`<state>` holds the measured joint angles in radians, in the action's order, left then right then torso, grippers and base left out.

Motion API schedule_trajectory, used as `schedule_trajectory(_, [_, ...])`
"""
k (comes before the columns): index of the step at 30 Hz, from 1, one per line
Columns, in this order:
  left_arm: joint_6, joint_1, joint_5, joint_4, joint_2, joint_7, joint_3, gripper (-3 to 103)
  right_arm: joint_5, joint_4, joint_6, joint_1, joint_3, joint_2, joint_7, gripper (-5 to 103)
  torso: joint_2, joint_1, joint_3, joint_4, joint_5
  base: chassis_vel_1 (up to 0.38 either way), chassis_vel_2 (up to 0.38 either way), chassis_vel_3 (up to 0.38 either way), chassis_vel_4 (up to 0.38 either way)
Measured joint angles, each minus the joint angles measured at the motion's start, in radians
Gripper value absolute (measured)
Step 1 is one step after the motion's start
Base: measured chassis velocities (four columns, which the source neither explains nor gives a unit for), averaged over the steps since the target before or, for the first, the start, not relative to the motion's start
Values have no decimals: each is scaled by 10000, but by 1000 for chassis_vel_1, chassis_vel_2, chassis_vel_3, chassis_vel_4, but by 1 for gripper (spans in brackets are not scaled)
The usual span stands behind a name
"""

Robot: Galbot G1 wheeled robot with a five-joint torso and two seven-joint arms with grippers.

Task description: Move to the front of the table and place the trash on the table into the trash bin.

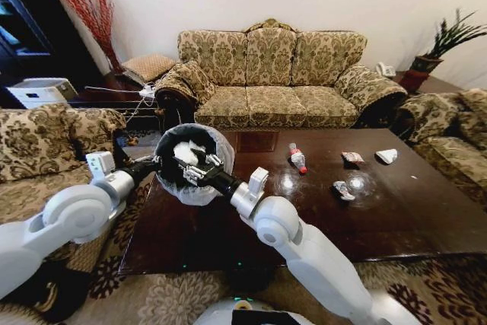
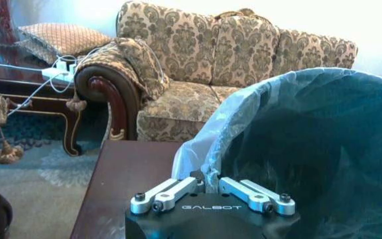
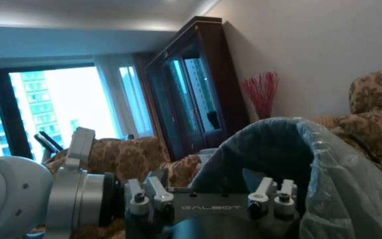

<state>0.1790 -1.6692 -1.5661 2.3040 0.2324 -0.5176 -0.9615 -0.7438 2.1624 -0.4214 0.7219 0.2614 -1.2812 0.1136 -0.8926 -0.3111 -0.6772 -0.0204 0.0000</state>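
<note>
White paper wads (image 1: 185,153) inside trash bin (image 1: 221,144)

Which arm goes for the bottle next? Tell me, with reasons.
Right. The left hand grips the trash bin by its rim, so it is occupied. The right hand is open at the bin's mouth, and the bottle lies on that arm's side.

Soft indoor light, with glare and wide-angle bending

On the head view the glossy table (image 1: 396,211) shows two white glints near 3 o'clock, and the edges bow outward. The window (image 3: 51,109) at 9 o'clock of the right wrist view is blown out; the sofa (image 2: 244,55) looks washed and soft.
</note>
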Motion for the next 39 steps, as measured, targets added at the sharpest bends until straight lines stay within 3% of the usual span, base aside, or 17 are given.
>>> schedule_trajectory(2, [-2,0,10,0,30,18,7,0,19,0,120,11,-7,3,-115,79,0,0,0,0,2,0,0,0,0])
schedule_trajectory(4, [-3,-1,56,-43,113,48,11,0,45,0,699,142,-144,8,-530,90,0,0,0,0,3,0,0,0,0])
schedule_trajectory(8, [-3,-20,169,-239,218,47,11,0,177,272,1212,583,-821,-20,-956,98,0,0,0,-2,2,0,0,0,0])
schedule_trajectory(11, [-82,216,277,-686,550,17,-65,0,225,891,1498,1834,-2744,40,-931,100,0,0,0,0,-2,0,0,0,0])
schedule_trajectory(12, [-82,216,277,-686,550,17,-65,0,225,891,1498,1834,-2744,40,-931,100,0,0,0,0,-2,0,0,0,0])
schedule_trajectory(15, [-153,270,391,-931,808,17,-236,0,204,-251,2686,2803,-4467,379,192,100,-1,2,3,1,1,0,0,0,0])
schedule_trajectory(16, [-153,270,391,-931,808,17,-236,0,204,-251,2686,2803,-4467,379,192,100,-1,2,3,1,1,0,0,0,0])
schedule_trajectory(20, [-156,139,574,-523,1206,25,-198,0,1096,-3435,3239,2887,-5654,451,1198,100,1,-2,-2,1,4,0,0,0,0])
schedule_trajectory(26, [-156,58,663,-271,1413,27,-167,0,1016,-5440,3283,2389,-5747,468,1150,100,0,0,0,3,1,0,0,0,0])
schedule_trajectory(29, [-154,48,927,-247,1548,64,-140,0,1708,-7436,3834,1481,-5548,161,918,100,0,0,0,-1,0,-17,-30,27,27])
schedule_trajectory(33, [-154,-34,1063,-125,1714,92,-125,0,2147,-8757,4260,677,-5415,-101,771,100,1,-1,-1,-3,-2,-62,-55,88,64])
schedule_trajectory(39, [-145,-157,1056,135,1789,110,-188,0,2120,-9767,4298,-157,-5271,-282,678,100,0,-1,0,-1,-1,-150,-121,154,134])
